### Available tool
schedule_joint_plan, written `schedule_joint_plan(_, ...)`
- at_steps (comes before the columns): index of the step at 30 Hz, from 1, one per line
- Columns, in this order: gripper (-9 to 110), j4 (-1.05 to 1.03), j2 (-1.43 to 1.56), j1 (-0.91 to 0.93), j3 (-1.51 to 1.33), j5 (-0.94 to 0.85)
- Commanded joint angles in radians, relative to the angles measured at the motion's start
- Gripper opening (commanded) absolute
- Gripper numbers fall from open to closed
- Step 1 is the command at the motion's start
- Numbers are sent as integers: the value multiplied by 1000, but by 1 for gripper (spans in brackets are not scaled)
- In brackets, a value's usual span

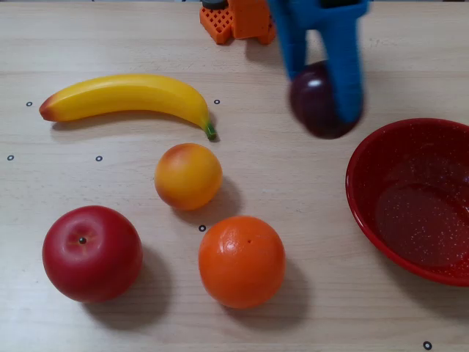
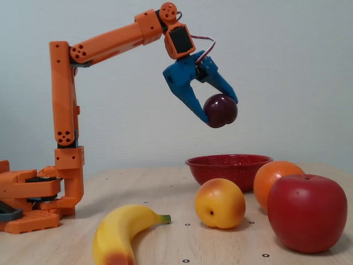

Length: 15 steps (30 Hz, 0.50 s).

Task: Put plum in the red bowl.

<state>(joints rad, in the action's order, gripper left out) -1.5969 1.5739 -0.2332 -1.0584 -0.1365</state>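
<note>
Scanning both views for lettering now, and I can't read a single word, brand, label or number anywhere. The only marks I pick up are small dark ring dots (image 1: 98, 158) scattered on the table (image 1: 315, 315), and they carry no text that I can make out.
</note>
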Motion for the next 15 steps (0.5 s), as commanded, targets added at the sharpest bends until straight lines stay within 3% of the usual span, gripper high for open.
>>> schedule_joint_plan(1, 0, -2, 18, -63, 132, 32)
schedule_joint_plan(15, 0, -41, -261, -258, 331, -8)
